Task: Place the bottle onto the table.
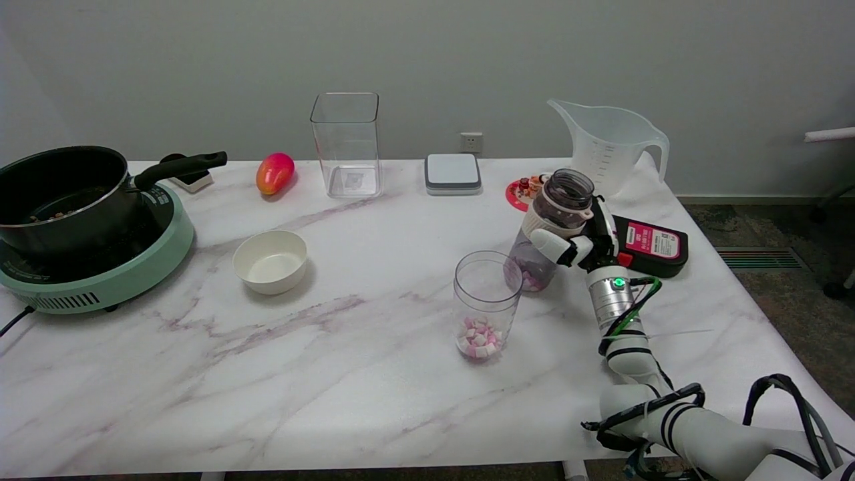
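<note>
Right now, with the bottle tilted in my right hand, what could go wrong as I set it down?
1. The bottle has no cap and leans right, so the pink bits inside could spill if it tips further.
2. The glass stands close on its left; a sideways swing could knock it.
3. The black device lies just behind the right hand and may get bumped.

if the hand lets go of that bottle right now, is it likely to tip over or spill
Probably yes. The bottle leans with its top toward the right hand, so released now it could topple. It has no cap, so the pink and white cubes at its bottom might scatter. It looks mostly empty, hence light and easily knocked, and the glass stands close beside it.
</note>
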Motion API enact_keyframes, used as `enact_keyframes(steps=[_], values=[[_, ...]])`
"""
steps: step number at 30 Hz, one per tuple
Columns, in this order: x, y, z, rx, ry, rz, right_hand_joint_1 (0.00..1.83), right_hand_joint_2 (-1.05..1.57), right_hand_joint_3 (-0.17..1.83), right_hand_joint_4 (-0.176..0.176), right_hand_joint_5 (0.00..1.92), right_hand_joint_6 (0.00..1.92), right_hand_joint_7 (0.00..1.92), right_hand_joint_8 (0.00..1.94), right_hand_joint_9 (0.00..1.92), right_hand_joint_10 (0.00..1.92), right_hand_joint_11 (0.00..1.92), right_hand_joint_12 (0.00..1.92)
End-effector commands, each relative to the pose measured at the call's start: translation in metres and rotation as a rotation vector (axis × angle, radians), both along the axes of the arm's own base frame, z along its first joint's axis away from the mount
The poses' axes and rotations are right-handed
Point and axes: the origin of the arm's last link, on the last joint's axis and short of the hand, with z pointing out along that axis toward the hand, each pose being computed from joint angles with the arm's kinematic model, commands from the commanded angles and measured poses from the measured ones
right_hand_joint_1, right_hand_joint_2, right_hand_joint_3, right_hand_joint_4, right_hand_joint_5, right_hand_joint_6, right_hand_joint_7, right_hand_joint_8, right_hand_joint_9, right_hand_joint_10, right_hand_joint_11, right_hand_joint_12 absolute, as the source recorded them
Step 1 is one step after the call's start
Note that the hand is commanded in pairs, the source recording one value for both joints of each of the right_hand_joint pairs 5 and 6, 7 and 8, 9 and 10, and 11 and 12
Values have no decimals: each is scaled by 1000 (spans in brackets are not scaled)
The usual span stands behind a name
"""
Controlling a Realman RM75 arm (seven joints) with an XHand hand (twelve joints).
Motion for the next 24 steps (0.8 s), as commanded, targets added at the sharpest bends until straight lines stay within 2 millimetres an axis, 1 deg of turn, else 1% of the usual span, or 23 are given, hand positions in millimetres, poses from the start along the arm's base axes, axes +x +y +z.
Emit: enact_keyframes(steps=[1,8,18,21,24], values=[[6,2,12,-1,25,6,1225,-465,1206,0,695,695,1238,1238,965,965,995,995],[8,-1,12,5,28,4,1226,-486,1155,0,660,660,1215,1215,956,956,994,994],[8,-3,11,6,24,-3,1228,-488,1146,0,616,616,1191,1191,940,940,989,989],[8,-3,12,3,21,-3,1229,-491,1143,0,611,611,1160,1160,921,921,986,986],[7,-3,12,3,20,-5,1231,-495,1139,0,604,604,1123,1123,850,850,979,979]])
